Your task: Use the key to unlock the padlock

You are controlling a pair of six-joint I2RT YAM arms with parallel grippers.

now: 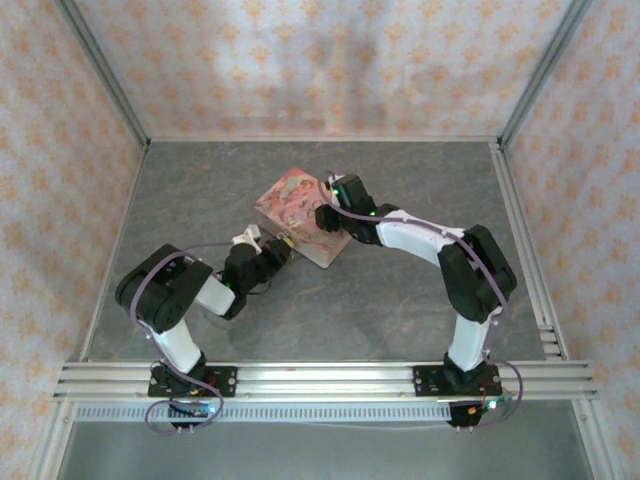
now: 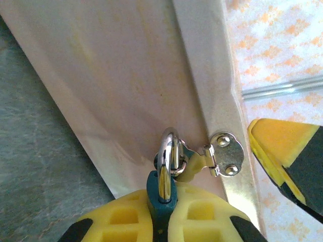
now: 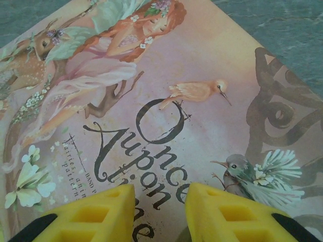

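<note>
The padlock (image 2: 162, 187), small with a blue-green body, stands clamped between the yellow pads of the left gripper (image 2: 162, 201), whose jaws are closed on the body from both sides. Its silvery shackle (image 2: 167, 151) rises out of the grip and is threaded through the loop of a riveted metal hasp (image 2: 223, 154) on the pale side wall of the box (image 2: 126, 75). The lock hangs at the box edge that faces the left arm, high on that wall.

From above, the pink illustrated box (image 1: 298, 205) lies slantwise near the middle of the grey table (image 1: 400, 300), somewhat toward its far edge. The left gripper (image 1: 283, 247) meets the box's near-left edge. The right gripper (image 1: 328, 213) is over the box's right part.

At the right wrist, the right gripper (image 3: 159, 194) has its jaws apart with nothing between them, poised over the lid's painted birds and curling lettering. One of its yellow-and-black fingers (image 2: 287, 151) shows just beyond the hasp in the left wrist view.
</note>
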